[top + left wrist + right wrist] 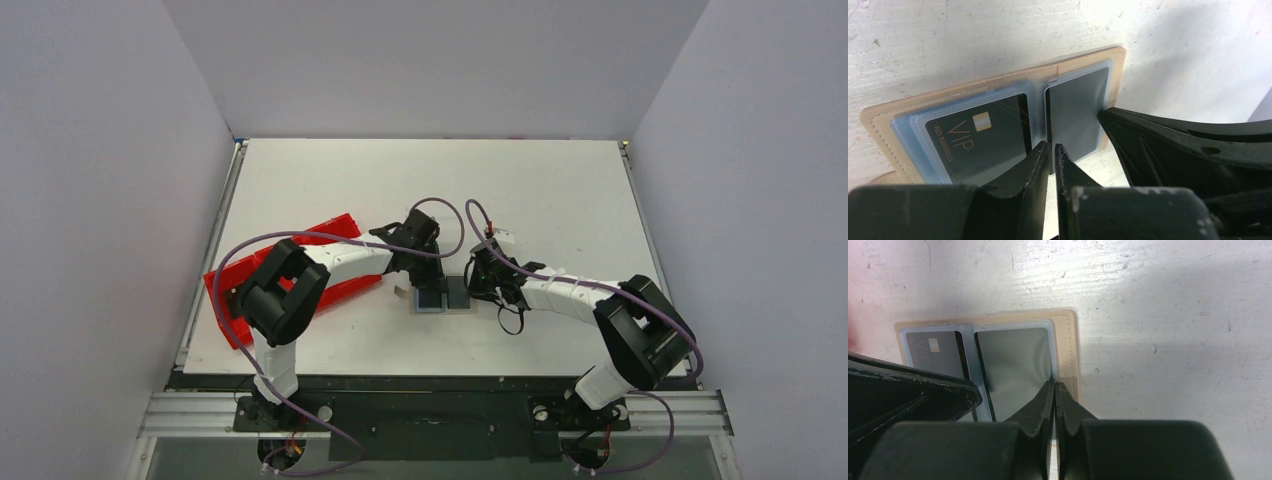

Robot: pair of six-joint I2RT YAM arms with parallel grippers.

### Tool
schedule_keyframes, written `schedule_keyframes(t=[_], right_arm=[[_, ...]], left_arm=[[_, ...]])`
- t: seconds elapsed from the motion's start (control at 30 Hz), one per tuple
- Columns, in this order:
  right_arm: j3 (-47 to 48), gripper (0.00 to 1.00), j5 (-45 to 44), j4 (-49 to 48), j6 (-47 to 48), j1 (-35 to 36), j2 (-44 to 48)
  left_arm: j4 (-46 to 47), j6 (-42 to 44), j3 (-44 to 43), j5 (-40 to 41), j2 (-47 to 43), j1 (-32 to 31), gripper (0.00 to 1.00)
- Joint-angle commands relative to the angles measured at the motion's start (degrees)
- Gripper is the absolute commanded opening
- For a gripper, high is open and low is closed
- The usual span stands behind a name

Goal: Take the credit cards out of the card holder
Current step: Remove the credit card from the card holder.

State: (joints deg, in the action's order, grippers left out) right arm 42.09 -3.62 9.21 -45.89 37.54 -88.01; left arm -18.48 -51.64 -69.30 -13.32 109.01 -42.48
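The card holder [445,295] lies open flat on the table; it is a tan stitched case [998,82] with clear bluish sleeves. A dark card marked VIP [978,140] sits in its left sleeve and a plain dark grey card [1078,110] in its right sleeve. No tan or pale card shows. My left gripper [1050,147] has its jaws almost together, a thin gap between them, with the tips at the holder's middle fold by the grey card's edge. My right gripper [1054,384] is shut, with its tips on the right sleeve's outer edge next to the tan rim [1068,350].
A red plastic tray [330,232] lies at the left, partly under my left arm. The two grippers stand close together over the holder; the right one's finger [1158,140] shows in the left wrist view. Bare white table lies beyond and to the right.
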Motion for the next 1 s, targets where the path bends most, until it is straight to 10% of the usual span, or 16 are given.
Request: schedule_keyframes(t=[0.0,0.97], right_arm=[[-1.48,0.0,0.1,-0.25,-0.08,-0.27,-1.84],[-3.83,0.0,2.11,-2.61,-0.47,-0.01,-5.46]], left_arm=[[-3.93,1.88,-3.01,4.73,1.04,-0.55,0.08],[7.46,-2.43,3.62,-1.44,-0.4,0.25,0.19]])
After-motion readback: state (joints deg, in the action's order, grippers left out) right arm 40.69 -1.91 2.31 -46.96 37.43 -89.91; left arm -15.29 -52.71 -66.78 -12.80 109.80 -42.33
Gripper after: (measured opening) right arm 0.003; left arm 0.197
